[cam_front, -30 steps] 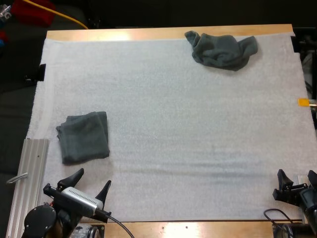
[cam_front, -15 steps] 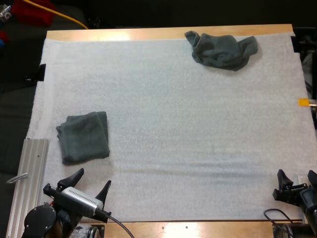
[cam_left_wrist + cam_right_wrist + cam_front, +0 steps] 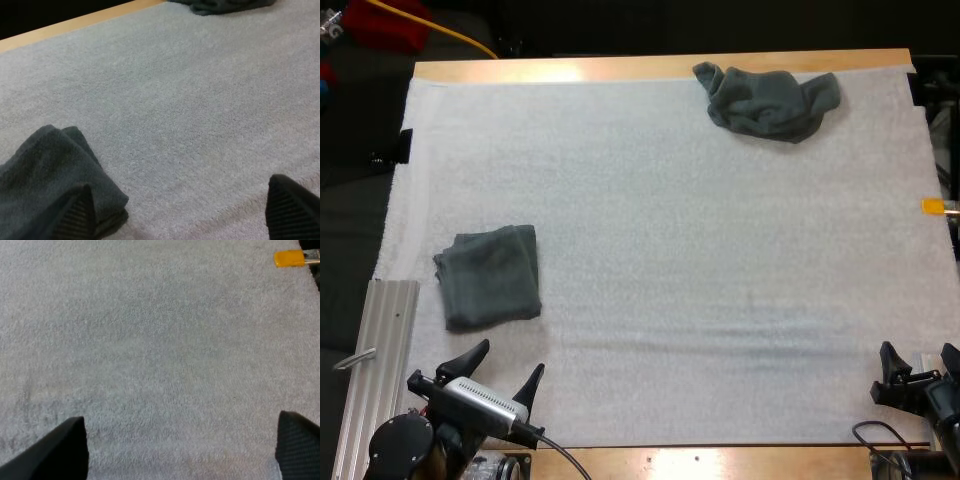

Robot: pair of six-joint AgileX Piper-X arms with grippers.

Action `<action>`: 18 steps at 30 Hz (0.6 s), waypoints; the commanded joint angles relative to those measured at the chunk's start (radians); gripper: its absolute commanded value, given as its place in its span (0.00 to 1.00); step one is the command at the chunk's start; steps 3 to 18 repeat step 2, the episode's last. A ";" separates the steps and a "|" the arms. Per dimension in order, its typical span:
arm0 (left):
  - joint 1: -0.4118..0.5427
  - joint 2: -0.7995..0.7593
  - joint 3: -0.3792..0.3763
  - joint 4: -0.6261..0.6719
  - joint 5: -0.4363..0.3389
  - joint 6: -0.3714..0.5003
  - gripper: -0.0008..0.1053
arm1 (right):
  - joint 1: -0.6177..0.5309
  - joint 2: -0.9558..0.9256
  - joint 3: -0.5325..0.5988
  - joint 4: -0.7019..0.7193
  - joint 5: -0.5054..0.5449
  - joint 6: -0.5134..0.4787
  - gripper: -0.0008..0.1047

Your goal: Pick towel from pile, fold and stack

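Crumpled towel point(image 3: 770, 100) lay at the far edge of the mat point(image 3: 670, 250) in the high view. One folded towel point(image 3: 488, 275) sat at the near left (the stack's start, by my judgement). Left gripper point(image 3: 509, 357) and right gripper point(image 3: 919, 350) sat at the near edge, fingers spread, holding nothing. Left wrist view: spread fingers just beside the folded towel. Right wrist view: spread fingers over bare mat. One pick, fold and stack outstanding.

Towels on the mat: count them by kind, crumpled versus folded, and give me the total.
crumpled towel: 1
folded towel: 1
total: 2
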 commanded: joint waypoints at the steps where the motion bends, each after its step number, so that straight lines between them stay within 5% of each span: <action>1: -0.004 -0.135 0.001 -0.019 0.004 -0.004 0.65 | 0.000 -0.045 -0.005 -0.001 -0.010 -0.003 0.71; 18: -0.004 -0.135 0.001 -0.019 0.004 -0.004 0.65 | 0.000 -0.045 -0.005 -0.001 -0.010 -0.003 0.71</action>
